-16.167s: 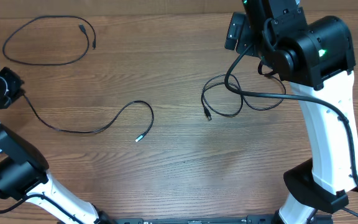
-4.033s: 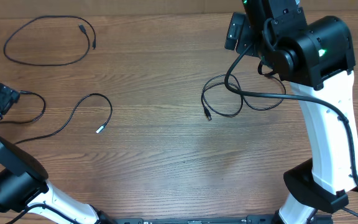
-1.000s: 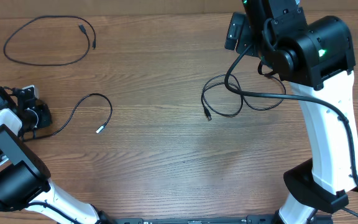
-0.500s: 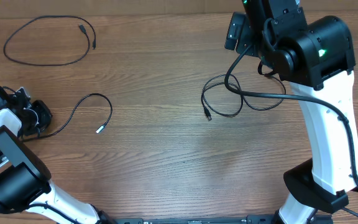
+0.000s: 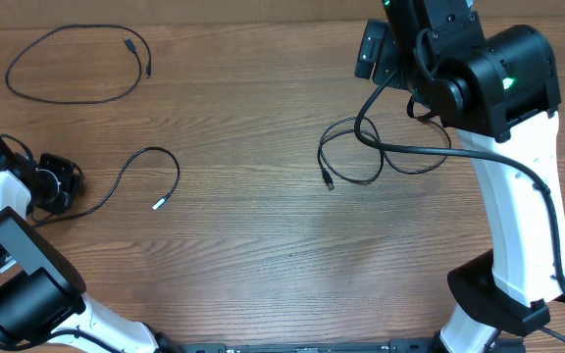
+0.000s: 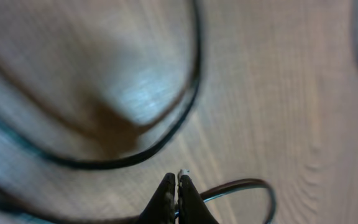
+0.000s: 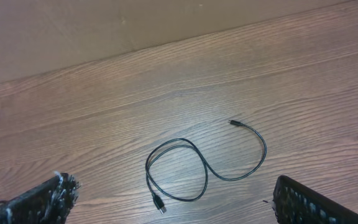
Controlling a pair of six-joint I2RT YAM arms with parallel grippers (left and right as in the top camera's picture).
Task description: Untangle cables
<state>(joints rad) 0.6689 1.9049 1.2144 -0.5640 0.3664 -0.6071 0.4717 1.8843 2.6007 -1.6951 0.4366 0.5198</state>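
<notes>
**Left arm.** Black-and-white arm entering from the near left corner. The elbow is folded and the wrist sits low over the brown wood-grain table [image 5: 263, 265].

**Left fingers** [image 5: 55, 182]. Pressed together, tips touching, and clamped on a cord. In the wrist view a thin line leaves the tips and curves off to one side, and everything beyond it is blurred.

**Right arm.** Stands upright at the right side with its wrist held high, looking down.

**Right fingers** [image 5: 373, 51]. Spread wide and holding nothing. The two black fingertips [image 7: 39, 200] sit at opposite lower corners of the wrist view.

**Cables**
1. Thin black cord with a small silver plug tip [image 5: 178, 175]. One end is at the left fingers. The rest lies on the table, arches away from them, and ends with the plug lying free, apart from the fingers.
2. Thin black cord laid in a wide open oval [image 5: 77, 101]. It lies well beyond the left fingers and touches nothing.
3. Thin black cord in a small loop with a trailing tail [image 7: 265, 152]. It lies flat on the table below and between the right fingers.

**Changes**
- Over the last second the left wrist has rolled, though it has barely shifted place.
- Four seconds ago a slack loop lay beside the left fingers. It is still there.
- Sixteen seconds ago the silver plug lay farther from the left fingers.
- The right arm, the oval cord and the looped cord are unchanged.
</notes>
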